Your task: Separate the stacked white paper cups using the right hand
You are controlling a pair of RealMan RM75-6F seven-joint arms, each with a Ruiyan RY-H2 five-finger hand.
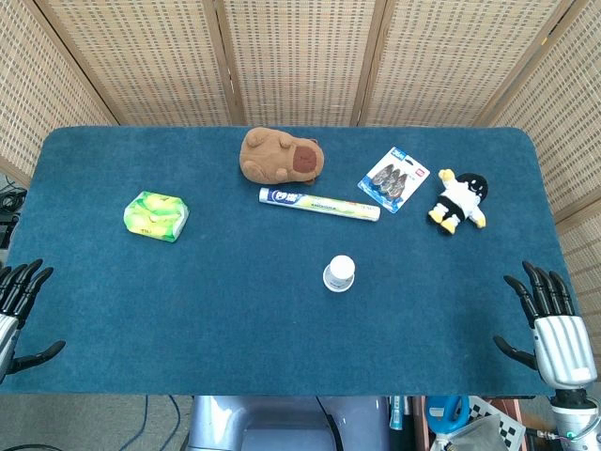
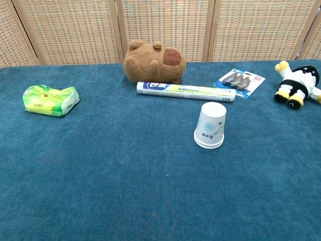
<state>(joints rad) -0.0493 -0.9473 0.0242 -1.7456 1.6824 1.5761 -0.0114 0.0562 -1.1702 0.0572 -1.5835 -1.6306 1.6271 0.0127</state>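
Note:
The stacked white paper cups (image 1: 339,273) (image 2: 210,125) stand upside down near the middle of the blue table, rim down, with a small printed pattern on the side. My right hand (image 1: 549,318) hangs at the table's front right corner, fingers spread, holding nothing, far right of the cups. At the front left edge my left hand (image 1: 19,305) also holds nothing, its fingers apart. Neither hand shows in the chest view.
Behind the cups lie a long tube (image 1: 318,203) (image 2: 185,90), a brown plush animal (image 1: 280,155) (image 2: 154,61) and a blister pack (image 1: 394,178) (image 2: 239,81). A black-and-white plush (image 1: 458,201) (image 2: 298,84) sits at the right, a green tissue pack (image 1: 156,215) (image 2: 51,99) at the left.

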